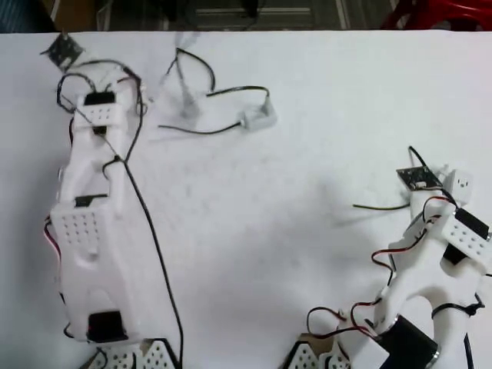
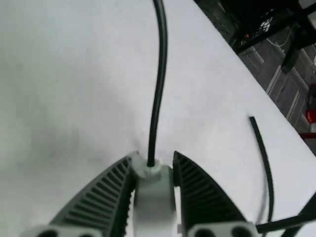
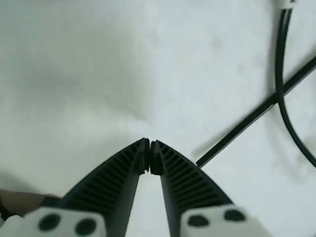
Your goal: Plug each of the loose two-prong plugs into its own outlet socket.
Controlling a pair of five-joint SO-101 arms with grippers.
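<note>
Left claw (image 2: pixel 153 160) clamps a plug (image 2: pixel 153 200) near the edge of the table (image 2: pixel 74 74).

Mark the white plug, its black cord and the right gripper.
white plug (image 2: pixel 154 202), left wrist view, middle of its white body.
black cord (image 2: pixel 160 84), left wrist view, midway along its run beyond the plug.
right gripper (image 3: pixel 149 148), right wrist view, between its closed tips.
</note>
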